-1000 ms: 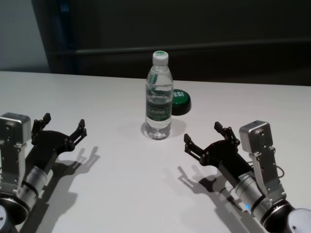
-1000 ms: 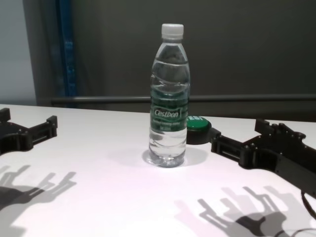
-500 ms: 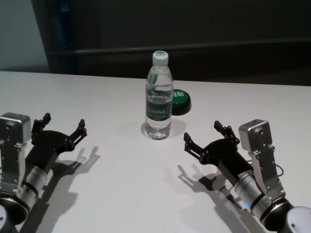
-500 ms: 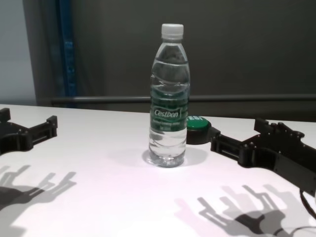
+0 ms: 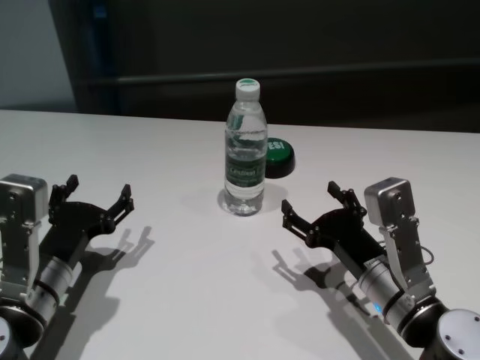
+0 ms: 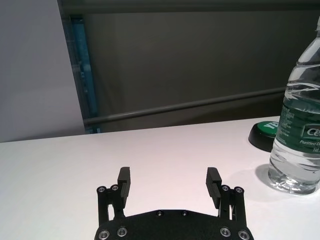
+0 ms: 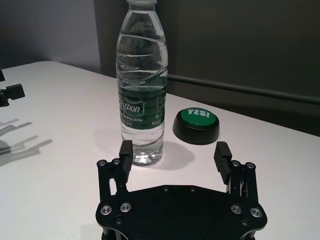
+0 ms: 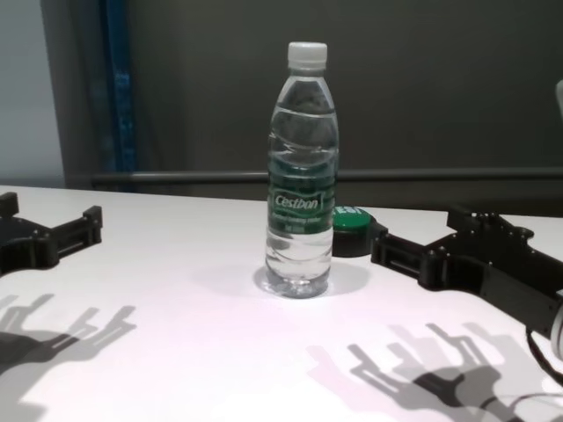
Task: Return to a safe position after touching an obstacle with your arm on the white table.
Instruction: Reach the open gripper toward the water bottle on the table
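A tall clear plastic water bottle [image 5: 245, 150] with a white screw cap and green label stands upright on my wide matte white table [image 5: 187, 300], between my arms and ahead of them. Just behind it sits a low round black disc [image 5: 277, 156] with a green top, partly hidden by the bottle. My left gripper [image 5: 94, 201] hovers well apart, jaws spread, empty. My right gripper [image 5: 316, 211] is near the bottle, not touching, jaws apart.
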